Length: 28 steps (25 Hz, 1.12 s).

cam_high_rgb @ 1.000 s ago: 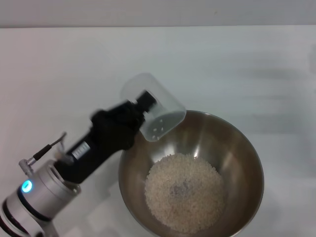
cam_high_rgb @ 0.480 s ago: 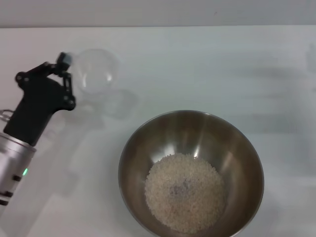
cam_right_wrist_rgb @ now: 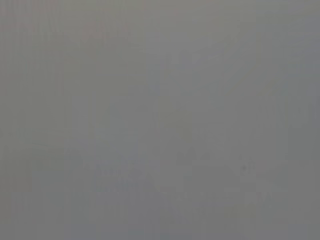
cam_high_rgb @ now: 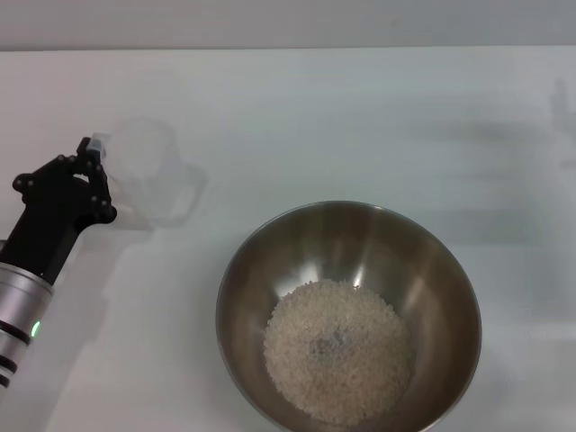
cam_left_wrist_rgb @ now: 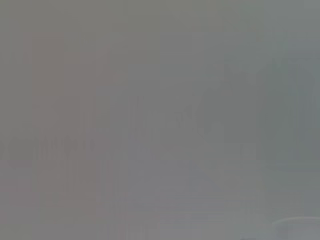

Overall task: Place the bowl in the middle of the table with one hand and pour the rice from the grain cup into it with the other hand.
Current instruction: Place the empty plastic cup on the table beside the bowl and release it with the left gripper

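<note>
At far left, the left end effector (cam_high_rgb: 90, 162) grips the emptied grain cup (cam_high_rgb: 148, 171); pouring looks finished, so setting it on the table (cam_high_rgb: 360, 108) remains.

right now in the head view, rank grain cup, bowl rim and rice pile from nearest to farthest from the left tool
1. grain cup, right at the left tool, on the table's left.
2. bowl, its left rim, toward the middle.
3. rice, inside the bowl, farthest.

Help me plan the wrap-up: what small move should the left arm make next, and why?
Probably lower the cup to the table, then open the left gripper. The rice already lies in the bowl, and the grain cup looks empty and upright, still held above the table, well clear of the bowl, with the gripper at its handle tab.
</note>
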Motion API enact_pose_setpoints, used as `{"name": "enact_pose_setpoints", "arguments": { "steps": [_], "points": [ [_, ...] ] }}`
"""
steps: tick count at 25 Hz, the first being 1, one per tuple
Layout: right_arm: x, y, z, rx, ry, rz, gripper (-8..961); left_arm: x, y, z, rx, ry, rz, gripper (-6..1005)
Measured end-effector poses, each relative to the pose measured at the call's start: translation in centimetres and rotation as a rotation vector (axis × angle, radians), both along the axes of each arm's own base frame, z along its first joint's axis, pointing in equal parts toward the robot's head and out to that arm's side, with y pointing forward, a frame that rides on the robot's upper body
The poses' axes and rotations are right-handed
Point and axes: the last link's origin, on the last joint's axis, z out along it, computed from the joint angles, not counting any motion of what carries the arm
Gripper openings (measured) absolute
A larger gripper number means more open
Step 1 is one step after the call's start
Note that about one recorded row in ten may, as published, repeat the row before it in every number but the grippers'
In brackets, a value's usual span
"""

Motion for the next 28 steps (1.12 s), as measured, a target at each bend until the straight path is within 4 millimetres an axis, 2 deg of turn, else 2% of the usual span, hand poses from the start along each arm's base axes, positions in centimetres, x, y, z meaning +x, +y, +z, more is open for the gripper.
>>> {"name": "enact_pose_setpoints", "arguments": {
  "steps": [28],
  "points": [
    [-0.1,-0.2,0.2,0.014,-0.001,0.015,500,-0.9,0.5,-1.7,-0.101,0.022,0.099,82]
  ]
}}
